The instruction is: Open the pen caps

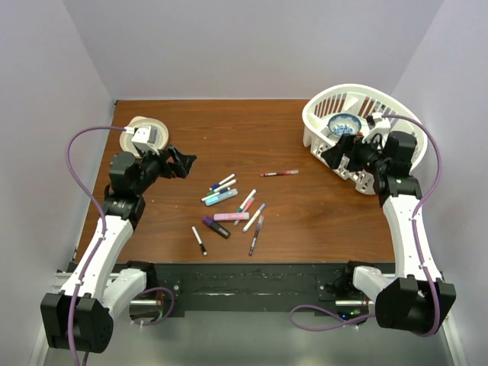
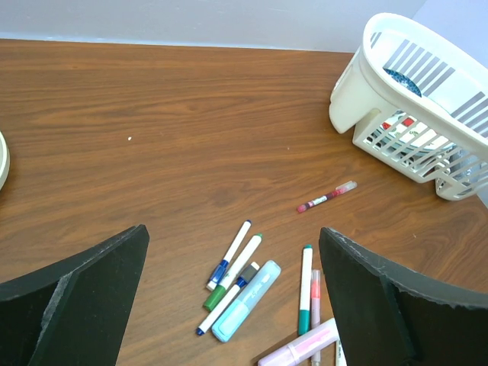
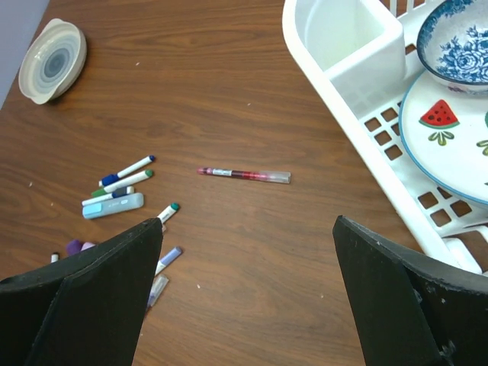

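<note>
The left gripper and right gripper are hovering, fingers spread, holding nothing. Left of the basket, the pens are probably handling light, stiff and slippery, so one gripper should be pinching a barrel mid-length while the other takes the pen caps.

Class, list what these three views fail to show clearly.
- Top view: the scattered slim marker pens are too small to tell whether they are capped.
- Left wrist view: the pale pink plastic highlighter is cut off by the bottom edge and a black finger of the left pincer.
- Right wrist view: the purple highlighter is mostly hidden behind a black finger of the right pincer.
</note>
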You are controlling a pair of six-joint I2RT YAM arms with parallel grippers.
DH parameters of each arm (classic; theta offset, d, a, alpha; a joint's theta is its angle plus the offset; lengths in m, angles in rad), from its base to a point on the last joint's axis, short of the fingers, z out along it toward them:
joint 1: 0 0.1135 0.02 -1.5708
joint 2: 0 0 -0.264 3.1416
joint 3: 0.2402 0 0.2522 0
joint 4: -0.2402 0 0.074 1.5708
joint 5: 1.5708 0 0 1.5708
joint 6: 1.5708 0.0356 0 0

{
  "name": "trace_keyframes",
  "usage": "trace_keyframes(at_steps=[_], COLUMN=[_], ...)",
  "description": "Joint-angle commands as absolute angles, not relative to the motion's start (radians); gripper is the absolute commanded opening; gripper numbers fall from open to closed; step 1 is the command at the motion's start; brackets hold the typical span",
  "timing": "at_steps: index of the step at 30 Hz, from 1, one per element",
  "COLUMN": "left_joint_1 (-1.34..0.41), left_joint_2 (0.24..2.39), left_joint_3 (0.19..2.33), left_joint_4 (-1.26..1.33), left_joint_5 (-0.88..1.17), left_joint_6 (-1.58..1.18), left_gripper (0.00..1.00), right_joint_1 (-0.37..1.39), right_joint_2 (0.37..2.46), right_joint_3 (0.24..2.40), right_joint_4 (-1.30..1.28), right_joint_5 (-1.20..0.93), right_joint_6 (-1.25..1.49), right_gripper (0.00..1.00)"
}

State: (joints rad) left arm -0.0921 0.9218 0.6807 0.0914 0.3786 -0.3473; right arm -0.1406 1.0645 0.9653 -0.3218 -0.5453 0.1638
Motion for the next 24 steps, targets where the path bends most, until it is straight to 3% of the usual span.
trace_keyframes(at_steps=[1,10,14,18,24], left_joint_1=[-0.095,-0.095,-0.095,-0.095,-0.095], left_joint_2=[0.905,0.904,0.908,0.913,0.905], left_joint_3=[0.701,0.701,0.703,0.709,0.719], left_joint_4=[0.146,0.146,0.144,0.124,0.097], left_joint_5=[0.394,0.397,0.403,0.396,0.357], left_joint_6=[-0.325,-0.325,-0.322,-0.308,-0.281], left_gripper=[1.0,1.0,1.0,1.0,1.0], right_joint_1=[-0.146,-0.086,0.145,0.361,0.552], right_joint_2=[1.043,1.068,1.155,1.319,1.552], right_joint_3=[1.0,1.087,1.228,1.398,1.515], right_joint_4=[-0.299,-0.437,-0.635,-0.822,-0.837], right_joint_5=[-0.61,-0.867,-0.65,-0.597,-0.405], right_joint_6=[0.164,-0.125,-0.395,-0.59,-0.822], right_gripper=[0.99,0.99,0.99,0.99,0.99])
